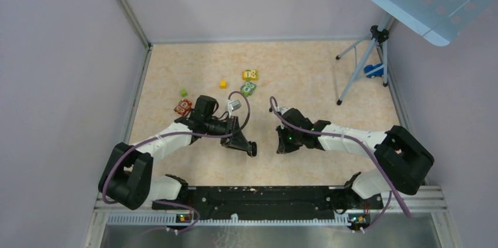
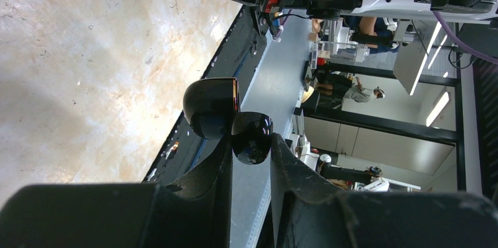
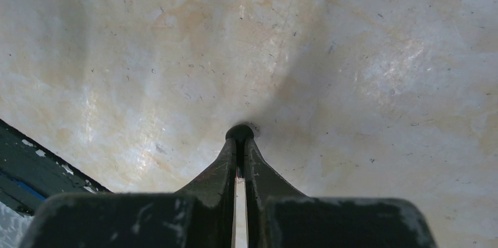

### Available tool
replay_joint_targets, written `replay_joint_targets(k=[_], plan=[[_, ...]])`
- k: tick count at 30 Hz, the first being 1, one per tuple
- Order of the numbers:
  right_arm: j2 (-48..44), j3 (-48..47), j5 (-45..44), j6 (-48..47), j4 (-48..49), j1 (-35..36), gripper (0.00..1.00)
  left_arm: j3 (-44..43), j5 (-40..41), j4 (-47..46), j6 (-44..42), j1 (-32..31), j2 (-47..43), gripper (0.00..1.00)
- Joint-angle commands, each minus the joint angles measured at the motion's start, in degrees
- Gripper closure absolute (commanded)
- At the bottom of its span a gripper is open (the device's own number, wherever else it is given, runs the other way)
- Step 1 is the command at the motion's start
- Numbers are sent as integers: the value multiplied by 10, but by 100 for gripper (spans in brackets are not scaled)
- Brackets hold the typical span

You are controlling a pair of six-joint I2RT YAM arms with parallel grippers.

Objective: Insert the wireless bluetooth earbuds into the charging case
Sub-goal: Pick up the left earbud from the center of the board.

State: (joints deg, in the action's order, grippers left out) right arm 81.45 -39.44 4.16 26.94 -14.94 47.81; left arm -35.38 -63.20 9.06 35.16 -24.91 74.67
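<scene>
My left gripper (image 1: 251, 148) is shut on the charging case (image 2: 252, 133), a glossy black roundish piece held off the table between the two fingers. A second black rounded part (image 2: 209, 107) juts out beside it and looks like its open lid. My right gripper (image 1: 281, 147) is shut on a tiny black earbud (image 3: 239, 131), which peeks out past the fingertips (image 3: 246, 148) close to the beige table surface. The two grippers face each other a short way apart near the table's front middle. The other earbud lies on the table just behind my right gripper.
Toy blocks lie at the back left: a red one (image 1: 182, 107), a small green one (image 1: 184, 92), a small yellow one (image 1: 223, 84), a yellow one (image 1: 250, 74) and a green one (image 1: 248, 89). A tripod (image 1: 364, 60) stands at the back right. Walls enclose the table.
</scene>
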Motion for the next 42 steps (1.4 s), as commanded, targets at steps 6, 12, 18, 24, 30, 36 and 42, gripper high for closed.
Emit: replay_joint_targets(k=[6,12,18,24,30,36,42], plan=[[-61,23,-47,57,1,-3,100,-13,-15,-21,-12,-1,1,100],[-139,55,-120,106,-10,-3,100,-16,-17,-21,-13,-1,1,100],[-181,82,-220,185,-37,-3,100,-14,-16,-21,-11,-1,3,100],[-135,82,-243,228,-12,-1,100,-17,-28,-14,-14,-1,3,100],[-118,75,-195,226,16,3,67,-16,-22,-5,-21,-2,-3,100],[-113,84,-178,220,30,4,71,-16,-30,-10,-20,-1,4,100],[-126,84,-160,215,32,5,74,-18,-30,-11,-22,-2,9,100]])
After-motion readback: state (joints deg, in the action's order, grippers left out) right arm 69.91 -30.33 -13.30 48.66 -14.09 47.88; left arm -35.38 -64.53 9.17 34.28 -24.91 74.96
